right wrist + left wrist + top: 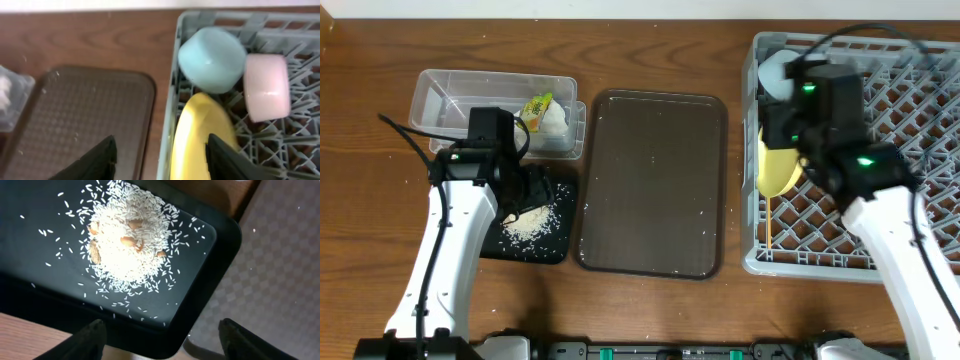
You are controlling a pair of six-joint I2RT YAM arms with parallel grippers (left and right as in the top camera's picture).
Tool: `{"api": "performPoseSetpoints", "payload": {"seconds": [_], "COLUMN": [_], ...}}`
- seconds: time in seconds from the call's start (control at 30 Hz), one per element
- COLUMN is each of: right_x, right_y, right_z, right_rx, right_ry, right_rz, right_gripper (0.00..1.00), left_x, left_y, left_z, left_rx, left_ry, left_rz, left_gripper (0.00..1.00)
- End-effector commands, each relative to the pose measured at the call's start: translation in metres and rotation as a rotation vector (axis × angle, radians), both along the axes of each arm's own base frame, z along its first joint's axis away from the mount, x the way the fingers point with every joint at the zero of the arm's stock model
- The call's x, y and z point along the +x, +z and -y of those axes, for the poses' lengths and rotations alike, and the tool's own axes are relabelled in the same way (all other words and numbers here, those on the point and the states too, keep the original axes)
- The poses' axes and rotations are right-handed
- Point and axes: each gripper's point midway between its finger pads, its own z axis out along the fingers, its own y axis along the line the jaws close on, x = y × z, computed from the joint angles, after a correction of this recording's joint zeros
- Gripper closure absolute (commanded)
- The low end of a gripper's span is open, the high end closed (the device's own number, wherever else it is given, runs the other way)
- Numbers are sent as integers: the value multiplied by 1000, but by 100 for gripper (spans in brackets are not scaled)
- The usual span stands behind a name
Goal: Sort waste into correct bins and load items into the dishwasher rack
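Note:
The grey dishwasher rack [910, 255] holds the yellow plate [778, 170] on edge at its left side. In the right wrist view the plate [200, 135], the light blue bowl [212, 59] and the pinkish white bowl [267, 86] sit in the rack [170, 100]. Chopsticks [771, 222] lie in the rack. My right gripper [160, 157] is open, its jaws astride the rack's left wall and the plate's edge. My left gripper [160, 340] is open over the black tray [30, 205] with a heap of rice [125, 240]. The clear tub [440, 100] holds the wrapper packet [535, 107] and tissue [554, 119].
The dark brown serving tray [655, 185] lies between the black tray [555, 240] and the rack, with a few rice grains on it. It also shows in the left wrist view [280, 255] and the right wrist view [85, 115]. A few grains lie on the wooden table [620, 50].

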Motion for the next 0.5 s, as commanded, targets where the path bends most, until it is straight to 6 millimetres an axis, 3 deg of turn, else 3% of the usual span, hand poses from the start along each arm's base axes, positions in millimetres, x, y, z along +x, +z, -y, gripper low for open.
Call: {"api": "performPoseSetpoints", "payload": {"seconds": [0.0, 0.03, 0.07, 0.1, 0.3, 0.47], "right_x": [-2, -4, -8, -13, -53, -74], "right_y": [9, 6, 1, -6, -35, -34], "right_z": [19, 29, 39, 50, 100, 107], "right_rx": [107, 113, 103, 85, 55, 41], "right_ry": [-24, -43, -57, -73, -220, -235], "right_rz": [2, -17, -40, -75, -261, -300], "right_gripper": [39, 29, 10, 1, 1, 1], "left_x": [11, 12, 12, 11, -24, -36], "left_y": [24, 27, 29, 30, 24, 35], "left_z": [-1, 2, 4, 6, 8, 8], "left_rx": [17, 7, -3, -12, -28, -26], "left_ry": [-69, -85, -100, -111, -127, -127], "left_rz": [75, 83, 86, 81, -60, -32], "left_gripper": [20, 20, 18, 16, 16, 16]}}
